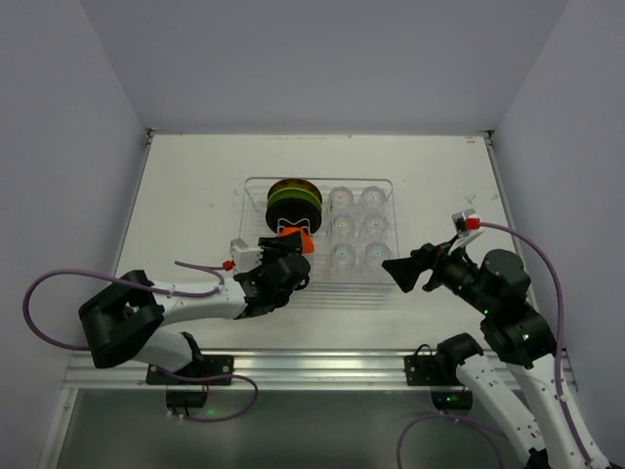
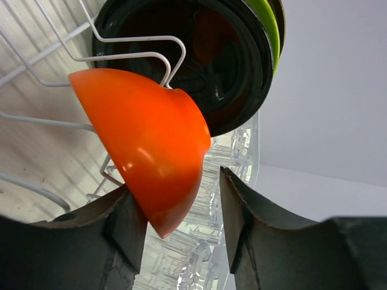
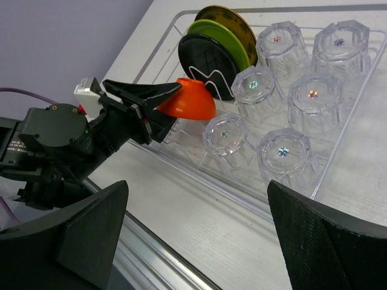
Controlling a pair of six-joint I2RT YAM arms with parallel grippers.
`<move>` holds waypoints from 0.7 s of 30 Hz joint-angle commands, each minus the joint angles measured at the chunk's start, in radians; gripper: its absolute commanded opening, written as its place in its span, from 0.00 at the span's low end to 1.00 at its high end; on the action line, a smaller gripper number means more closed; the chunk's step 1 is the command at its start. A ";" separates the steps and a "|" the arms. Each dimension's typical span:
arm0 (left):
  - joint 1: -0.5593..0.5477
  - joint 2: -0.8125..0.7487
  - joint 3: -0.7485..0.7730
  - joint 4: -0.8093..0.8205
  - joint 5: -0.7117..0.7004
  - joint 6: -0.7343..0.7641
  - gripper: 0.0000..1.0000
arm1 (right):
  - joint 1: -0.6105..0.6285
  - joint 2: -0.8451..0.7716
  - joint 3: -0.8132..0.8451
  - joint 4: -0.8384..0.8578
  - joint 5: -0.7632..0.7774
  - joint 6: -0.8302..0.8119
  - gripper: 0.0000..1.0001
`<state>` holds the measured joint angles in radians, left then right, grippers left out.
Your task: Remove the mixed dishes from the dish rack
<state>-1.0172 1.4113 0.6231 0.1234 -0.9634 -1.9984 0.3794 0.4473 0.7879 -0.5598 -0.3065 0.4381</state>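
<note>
The small orange bowl point(image 1: 299, 240) leans tilted against the black plate point(image 2: 224, 60) at the front left of the clear dish rack point(image 1: 332, 291). My left gripper point(image 1: 291, 258) is open with the bowl's rim point(image 2: 145, 139) between its jaws; the left finger point(image 2: 124, 226) touches the bowl and the right finger point(image 2: 242, 223) stands apart from it. Behind the black plate stand the lime-green plate point(image 3: 224, 37) and the olive plate point(image 3: 228, 15). Several clear glass cups point(image 3: 311, 96) sit upside down in the rack's right half. My right gripper point(image 3: 196, 205) is open and empty, just off the rack's front right.
White wire prongs point(image 2: 121, 48) hold the plates and the bowl upright. The rack's front wall point(image 3: 199, 172) lies between my right gripper and the cups. The left arm point(image 3: 54, 139) reaches in from the left. The table's metal front edge point(image 1: 322, 363) runs along the near side.
</note>
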 commanded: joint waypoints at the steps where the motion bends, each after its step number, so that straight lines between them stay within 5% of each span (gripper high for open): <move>1: 0.003 -0.061 -0.011 0.090 -0.095 -0.096 0.50 | 0.000 -0.034 -0.035 0.041 -0.006 0.027 0.99; 9: -0.007 -0.078 -0.022 0.113 -0.106 -0.097 0.30 | 0.000 -0.055 -0.032 0.040 -0.005 0.040 0.99; 21: -0.014 -0.114 0.001 0.084 -0.172 -0.065 0.23 | 0.000 -0.068 -0.047 0.069 0.038 0.076 0.99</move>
<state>-1.0241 1.3735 0.5907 0.1368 -0.9749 -2.0022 0.3794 0.3927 0.7284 -0.5301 -0.3008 0.4984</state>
